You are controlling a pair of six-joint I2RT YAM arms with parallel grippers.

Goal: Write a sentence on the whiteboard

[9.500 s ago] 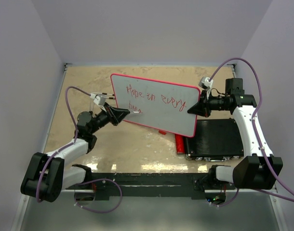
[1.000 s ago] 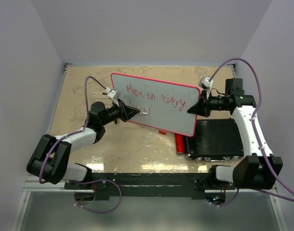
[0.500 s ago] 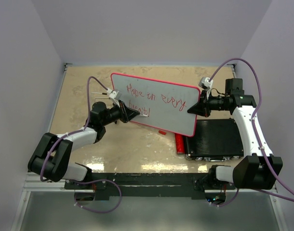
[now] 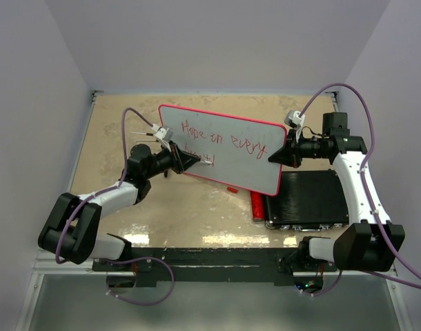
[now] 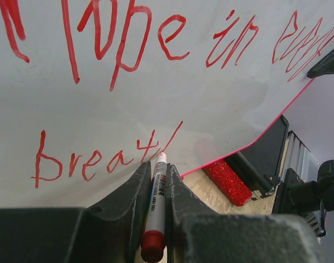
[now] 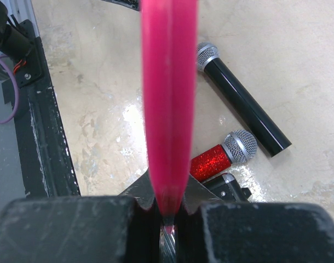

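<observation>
The whiteboard (image 4: 224, 148) sits mid-frame in the top view, tilted up off the table (image 4: 121, 131) rather than lying flat. Reason looks simple: the R arm is playing easel. The right gripper (image 4: 278, 156) is clamped tight on the board's red rim at centre-right of the frame. In its wrist view the pink edge runs straight up from btwn the closed jaws. That braces the face toward the L arm so it can write w/o the board sliding.

The left gripper (image 4: 197, 160) is squeezed shut round a marker (image 5: 155, 208). The barrel is pinched lengthwise and the tip pokes out front, right at the board surface, lower centre of the wrist view.

The sentence (image 5: 128, 38) reads "Hope in every" across the top, then "breat" + a slanting stroke at the tip. Prob. an "h" underway, so line 2 is only partly done.

Lower right of the top view there's a black ribbed case (image 4: 310, 198) by the board's corner. A red glitter mic (image 5: 227, 181) & a black mic (image 6: 243, 104) lie on the table, seemingly just parked.
</observation>
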